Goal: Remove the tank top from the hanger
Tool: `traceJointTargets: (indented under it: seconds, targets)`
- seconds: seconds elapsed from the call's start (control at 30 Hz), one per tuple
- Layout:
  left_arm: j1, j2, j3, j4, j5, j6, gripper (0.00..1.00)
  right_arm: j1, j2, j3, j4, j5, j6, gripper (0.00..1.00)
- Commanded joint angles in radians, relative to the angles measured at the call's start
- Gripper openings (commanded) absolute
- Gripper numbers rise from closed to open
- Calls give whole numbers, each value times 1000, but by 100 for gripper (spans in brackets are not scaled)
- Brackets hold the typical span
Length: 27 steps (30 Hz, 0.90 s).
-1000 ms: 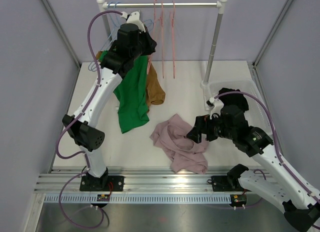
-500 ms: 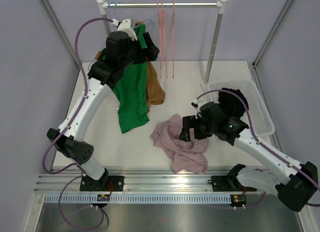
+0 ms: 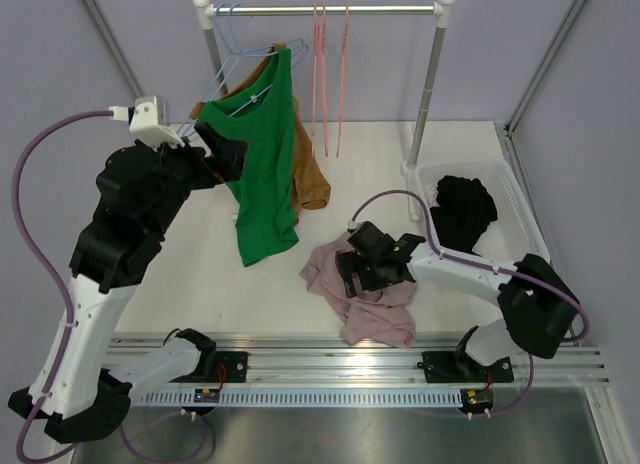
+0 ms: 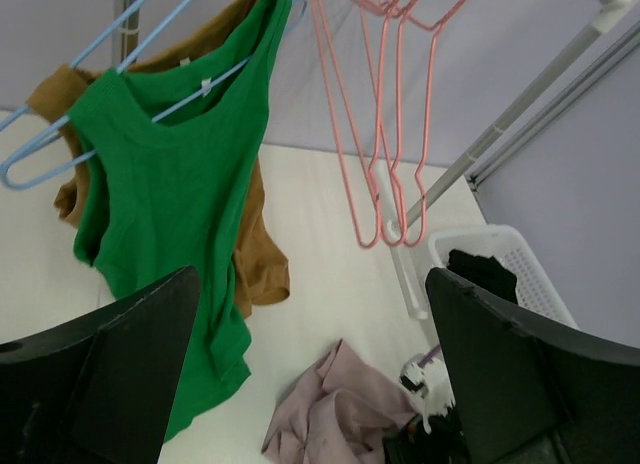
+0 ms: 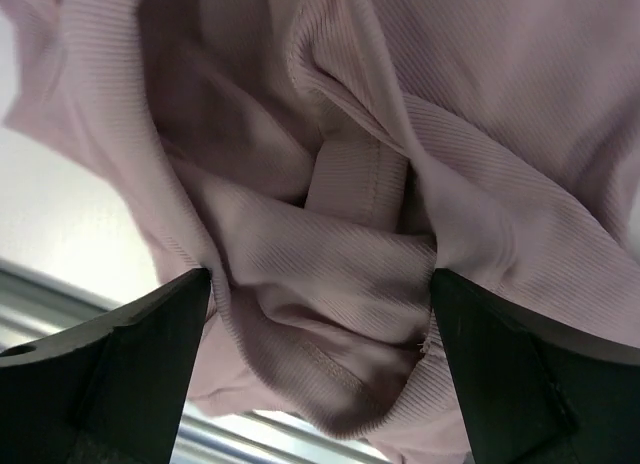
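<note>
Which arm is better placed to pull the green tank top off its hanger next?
Left. The open left gripper faces the hanging green tank top, close by. The right gripper is low over the pink garment on the table, away from the rack.

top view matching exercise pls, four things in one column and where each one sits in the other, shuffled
1. green tank top
2. pink shirt
3. black cloth
4. pink hangers

a. in the basket
b. heaped on the table
c. bare on the rail
d. hanging in front of the brown cloth

Pairs: 1-d, 2-b, 3-a, 4-c
</note>
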Motion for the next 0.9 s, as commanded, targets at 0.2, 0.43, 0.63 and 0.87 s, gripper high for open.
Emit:
traceJointTargets:
  seconds: [0.2, 0.43, 0.63, 0.87]
  targets:
    - [2, -236, -188, -163, -29, 67, 99, 124, 344, 85, 72, 145, 31, 98]
    - [2, -419, -333, -190, -90, 167, 99, 150, 263, 107, 73, 180, 21, 0]
    - [2, -591, -598, -35, -268, 213, 99, 150, 15, 185, -78, 334, 9, 0]
    - [39, -636, -672, 11, -287, 213, 99, 28, -168, 365, -285, 503, -58, 0]
